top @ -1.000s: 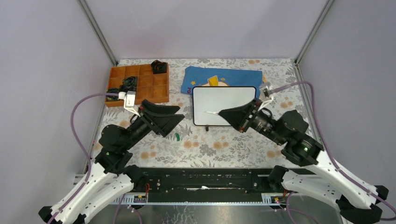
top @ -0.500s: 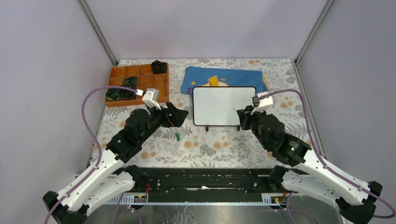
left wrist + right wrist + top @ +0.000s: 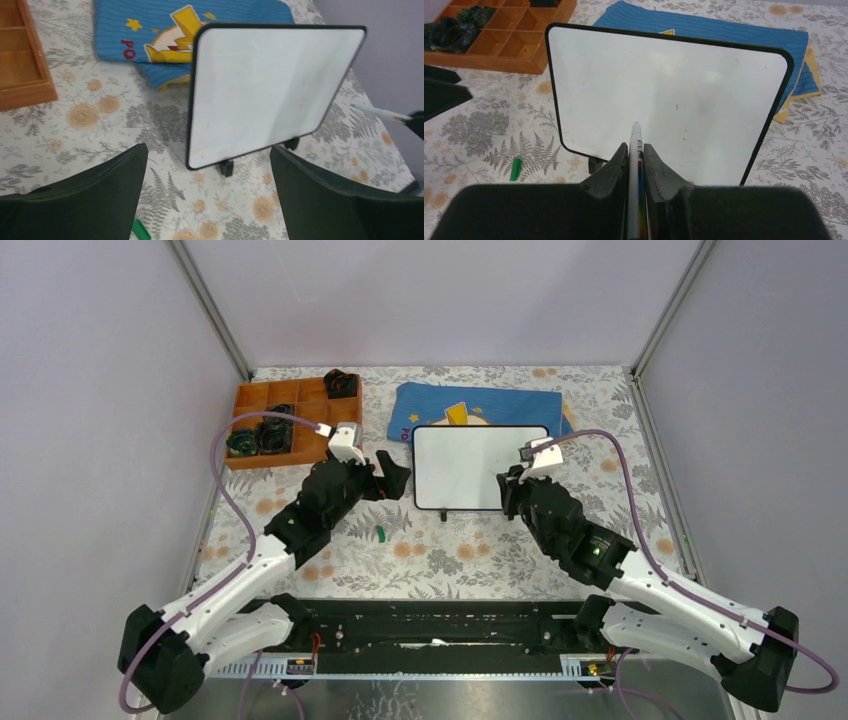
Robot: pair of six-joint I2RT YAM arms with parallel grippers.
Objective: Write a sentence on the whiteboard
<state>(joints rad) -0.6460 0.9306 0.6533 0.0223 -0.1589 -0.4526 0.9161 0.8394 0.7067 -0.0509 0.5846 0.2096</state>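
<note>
Starting from the near edge of the tabletop [image 3: 450, 560], which is covered in a floral print, the left arm [image 3: 285, 530] and the right arm [image 3: 590, 550] are seen reaching forward toward the middle.

The right jaws are clenched on a marker [image 3: 635, 145], a white barrel with a coloured band. It is gripped along its length so that its tip juts out ahead of the fingertips. The tip is pointed at the lower middle of the whiteboard [image 3: 470, 465]; whether it touches the surface cannot be told from the wrist view.

The left jaws are released and spread wide, with nothing between them. They are held just beside the board's left edge, apart from it. A small green piece [image 3: 380, 533] is found lying on the tabletop between the left arm and the board's near left corner.

The whiteboard is propped on small black feet near the middle of the tabletop, leaning back with its face turned toward the arms. Glossy white with a few faint specks is shown inside its thin black rim.

Behind it a blue cloth [image 3: 490, 403] with a yellow cartoon print is spread on the tabletop, its near part hidden by the board's top edge. At the far left a wooden tray [image 3: 305, 392] divided into compartments is placed, and dark items [image 3: 272, 428] are held in a few of them.
</note>
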